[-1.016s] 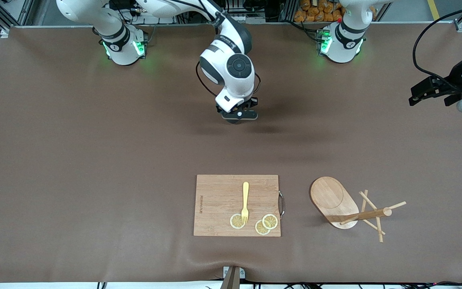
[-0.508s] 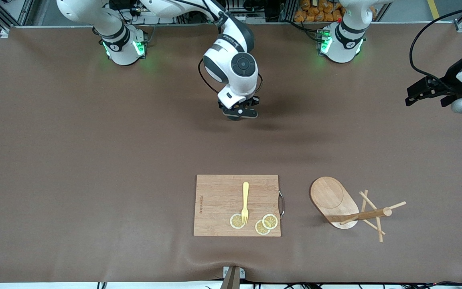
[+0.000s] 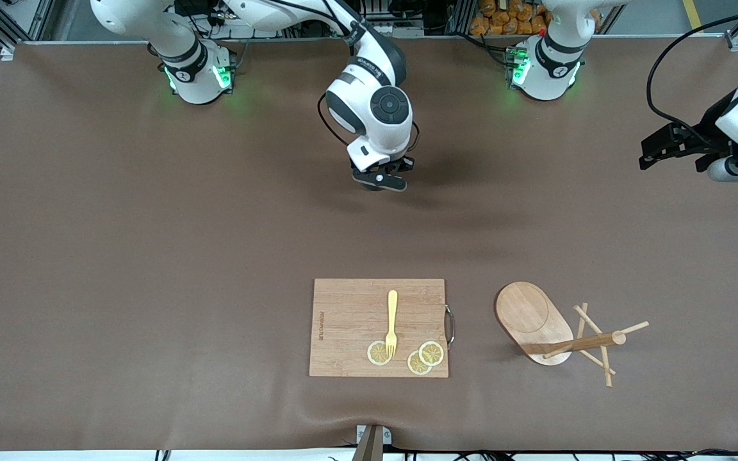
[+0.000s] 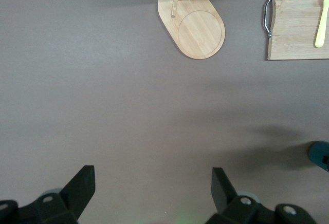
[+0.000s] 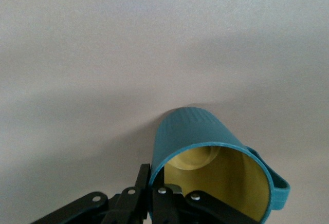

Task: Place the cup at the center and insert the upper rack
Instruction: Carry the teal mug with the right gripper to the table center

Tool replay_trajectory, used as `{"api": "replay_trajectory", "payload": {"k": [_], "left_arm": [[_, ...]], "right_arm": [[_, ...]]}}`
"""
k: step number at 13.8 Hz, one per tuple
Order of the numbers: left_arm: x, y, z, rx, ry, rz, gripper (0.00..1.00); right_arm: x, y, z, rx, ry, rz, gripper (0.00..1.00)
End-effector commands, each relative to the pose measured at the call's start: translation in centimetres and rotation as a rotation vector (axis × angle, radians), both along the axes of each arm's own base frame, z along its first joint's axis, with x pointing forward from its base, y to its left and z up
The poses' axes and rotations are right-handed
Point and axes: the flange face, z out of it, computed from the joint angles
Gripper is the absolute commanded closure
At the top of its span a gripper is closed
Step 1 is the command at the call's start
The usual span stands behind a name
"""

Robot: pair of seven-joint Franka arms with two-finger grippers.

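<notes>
Table point(image 3: 119, 256): brown, bearing the cutting board and mug tree toward the front camera's edge; middle bare under the right gripper.
Cutting board point(image 3: 350, 320): rectangular, near the front edge, carrying a yellow fork point(image 3: 392, 320) and lemon slices point(image 3: 420, 358); no part of the task.
Upper rack point(image 3: 532, 320): oval-based mug tree, beside the board toward the left arm's end; standing upright, post and pegs rising above the table from the base. Long axis of the post roughly upright, not level.
Left gripper point(image 4: 153, 188): over bare table at the left arm's end, jaws spread wide, nothing between them; rack base visible ahead in the left wrist view point(image 4: 193, 21). Not clearly the nearer arm to the rack.
Right gripper point(image 3: 383, 180): over the table's middle, farther from the front camera than the board, clamped shut on the cup's rim.
Cup point(image 5: 216, 167): teal with yellow inside, tilted in the grip, mouth toward the right wrist camera, base down toward the table; handle at one side.
Key relation: cup apparently just above or touching the table, straight down from the hand; contact impossible to confirm.
Hidden: cup masked by the gripper in the front view; rack post cut off in the left wrist view; peg count hard to make out.
</notes>
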Motion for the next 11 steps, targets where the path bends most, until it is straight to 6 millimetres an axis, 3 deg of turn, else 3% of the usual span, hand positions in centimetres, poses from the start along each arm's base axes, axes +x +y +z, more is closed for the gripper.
{"api": "replay_trajectory", "payload": {"k": [1,5,7,11], "left_arm": [[0.49,-0.03,0.13,-0.004,-0.013,-0.01,0.0],[0.91,-0.03,0.0,-0.008,-0.03,-0.009,0.0],[0.95,-0.12,0.04,-0.008,-0.034,-0.01,0.0],[0.97,-0.12,0.06,-0.008,-0.036,-0.004,0.0]], "right_arm": [[-0.27,0.99,-0.36,0.02,-0.004,-0.043,1.0],[-0.21,0.9,-0.58,0.016,-0.001,-0.046,1.0],[-0.2,0.89,-0.58,0.015,-0.003,-0.039,0.76],[0.22,1.12,0.17,0.027,-0.016,-0.028,0.54]]}}
